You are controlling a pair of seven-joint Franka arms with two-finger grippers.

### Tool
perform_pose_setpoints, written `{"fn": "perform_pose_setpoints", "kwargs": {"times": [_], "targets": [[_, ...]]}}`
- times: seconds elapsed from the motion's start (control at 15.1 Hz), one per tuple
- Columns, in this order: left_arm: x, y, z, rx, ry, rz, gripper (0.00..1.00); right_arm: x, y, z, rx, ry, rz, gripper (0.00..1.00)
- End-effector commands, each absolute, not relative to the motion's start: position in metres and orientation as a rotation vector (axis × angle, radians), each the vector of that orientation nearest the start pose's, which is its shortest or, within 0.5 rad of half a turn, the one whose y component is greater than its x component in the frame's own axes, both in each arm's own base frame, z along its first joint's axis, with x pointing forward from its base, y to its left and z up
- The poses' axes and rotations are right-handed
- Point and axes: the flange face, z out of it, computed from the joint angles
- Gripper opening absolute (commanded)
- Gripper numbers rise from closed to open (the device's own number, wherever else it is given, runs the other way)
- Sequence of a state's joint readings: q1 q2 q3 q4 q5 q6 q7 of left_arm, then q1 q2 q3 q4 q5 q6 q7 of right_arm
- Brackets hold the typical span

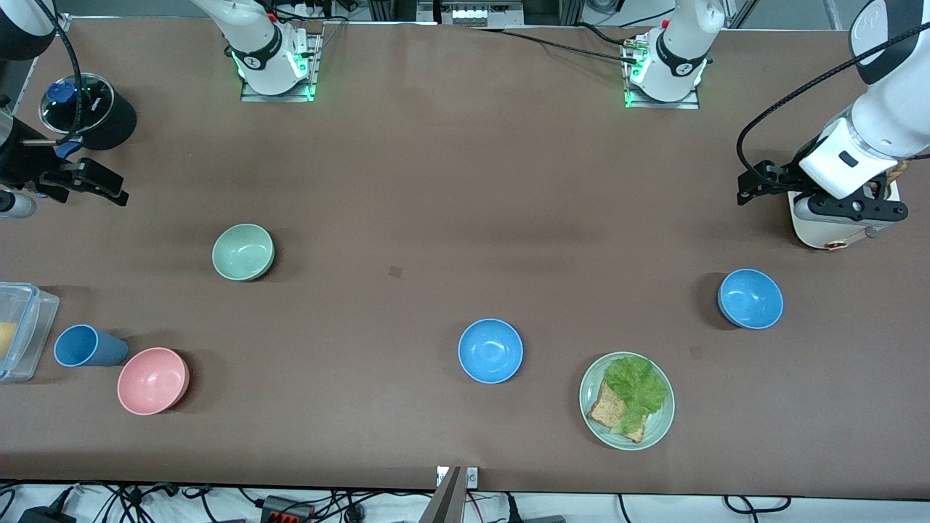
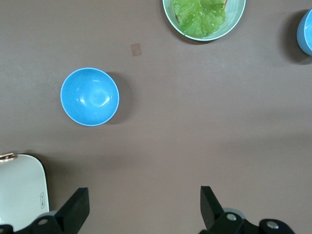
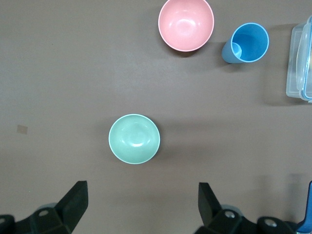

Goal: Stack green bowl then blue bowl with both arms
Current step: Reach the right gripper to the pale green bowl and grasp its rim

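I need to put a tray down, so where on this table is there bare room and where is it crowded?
Widest bare stretch: mid-table, between the arm bases, the green bowl and the central blue bowl. Another lies between that bowl and the pink bowl. Crowded: the right arm's end, with blue cup and clear container, and around the plate and second blue bowl.

glossy green bowl [image 1: 243,251], matt brown table [image 1: 436,181]

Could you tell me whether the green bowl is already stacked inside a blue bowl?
No, the green bowl sits alone on the table, apart from both blue bowls.
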State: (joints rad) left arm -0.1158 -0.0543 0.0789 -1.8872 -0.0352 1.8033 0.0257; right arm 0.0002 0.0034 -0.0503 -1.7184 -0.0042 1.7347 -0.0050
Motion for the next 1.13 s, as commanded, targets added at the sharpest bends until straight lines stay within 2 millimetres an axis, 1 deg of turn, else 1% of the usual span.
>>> {"fn": "perform_pose_setpoints", "kwargs": {"times": [0.0,0.27,0.33,0.4,0.46,0.53,0.73,0.8,0.93,1.06], "targets": [[0.546,-0.021,0.528,-3.187,0.099,0.073,1.00,0.560,-0.028,0.566,-3.153,0.062,-0.033,1.00],[0.546,-0.021,0.527,-3.187,0.102,0.088,1.00,0.561,-0.030,0.562,-3.154,0.066,-0.019,1.00],[0.546,-0.021,0.527,-3.187,0.102,0.088,1.00,0.564,-0.029,0.557,-3.155,0.064,-0.007,1.00],[0.547,-0.019,0.527,-3.187,0.097,0.092,1.00,0.568,-0.029,0.547,-3.155,0.083,0.017,1.00],[0.549,-0.017,0.523,-3.186,0.097,0.107,1.00,0.575,-0.027,0.526,-3.155,0.080,0.072,1.00],[0.550,-0.017,0.523,-3.186,0.097,0.107,1.00,0.582,-0.027,0.506,-3.155,0.082,0.119,1.00],[0.551,-0.018,0.524,-3.185,0.090,0.107,1.00,0.609,-0.027,0.434,-3.155,0.077,0.208,1.00],[0.552,-0.017,0.525,-3.185,0.090,0.105,1.00,0.617,-0.027,0.407,-3.155,0.076,0.235,1.00],[0.552,-0.018,0.523,-3.185,0.092,0.109,1.00,0.624,-0.024,0.359,-3.148,0.072,0.300,1.00],[0.552,-0.019,0.524,-3.185,0.092,0.107,1.00,0.627,-0.024,0.323,-3.141,0.075,0.355,1.00]]}}
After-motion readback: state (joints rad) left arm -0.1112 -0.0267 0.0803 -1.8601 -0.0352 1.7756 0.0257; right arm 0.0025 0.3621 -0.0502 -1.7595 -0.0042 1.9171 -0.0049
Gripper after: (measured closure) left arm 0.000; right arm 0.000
